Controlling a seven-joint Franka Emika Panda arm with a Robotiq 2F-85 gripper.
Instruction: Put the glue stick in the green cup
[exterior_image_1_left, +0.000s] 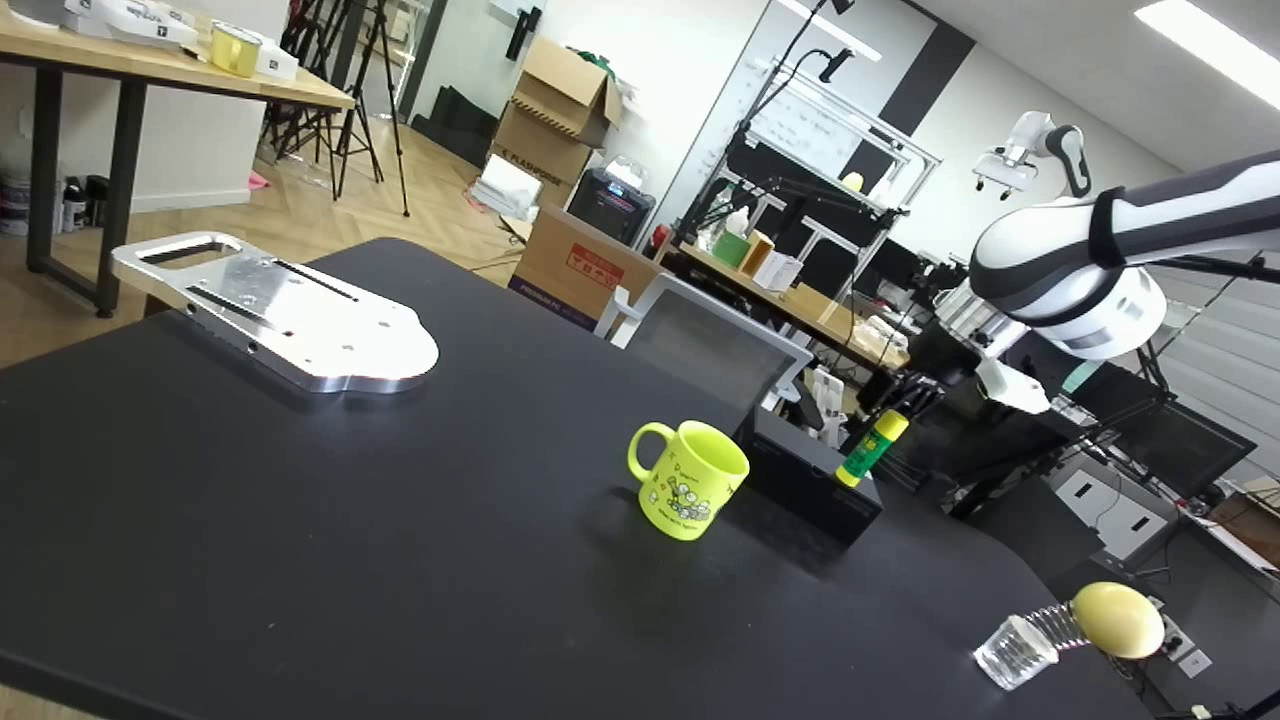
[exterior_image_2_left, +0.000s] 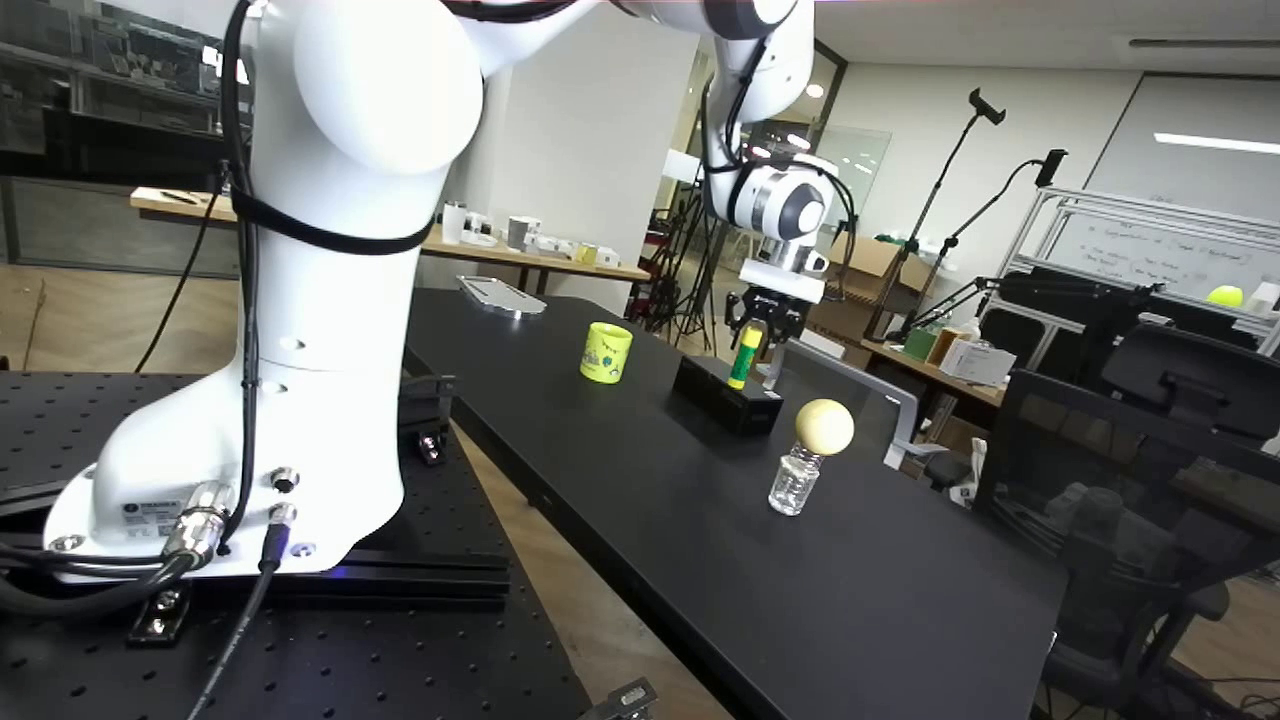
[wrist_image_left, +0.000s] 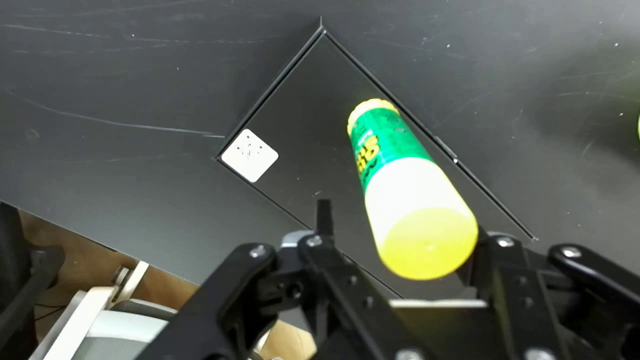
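The glue stick (exterior_image_1_left: 873, 449) is green with yellow ends and stands upright on the black box (exterior_image_1_left: 800, 490); it also shows in an exterior view (exterior_image_2_left: 743, 362) and in the wrist view (wrist_image_left: 385, 145). The green cup (exterior_image_1_left: 690, 480), a yellow-green mug with a dark print, stands upright beside the box, also in an exterior view (exterior_image_2_left: 605, 352); only a sliver shows at the wrist view's right edge. My gripper (wrist_image_left: 400, 230) is open at the glue stick's top end. The stick appears between the fingers, close to the right one, with a gap to the left one.
A yellow ball on a spring and glass jar (exterior_image_1_left: 1118, 620) stands on the table, also in an exterior view (exterior_image_2_left: 825, 427). A silver metal plate (exterior_image_1_left: 290, 310) lies at the table's far end. A chair (exterior_image_1_left: 705, 340) stands at the table edge behind the box.
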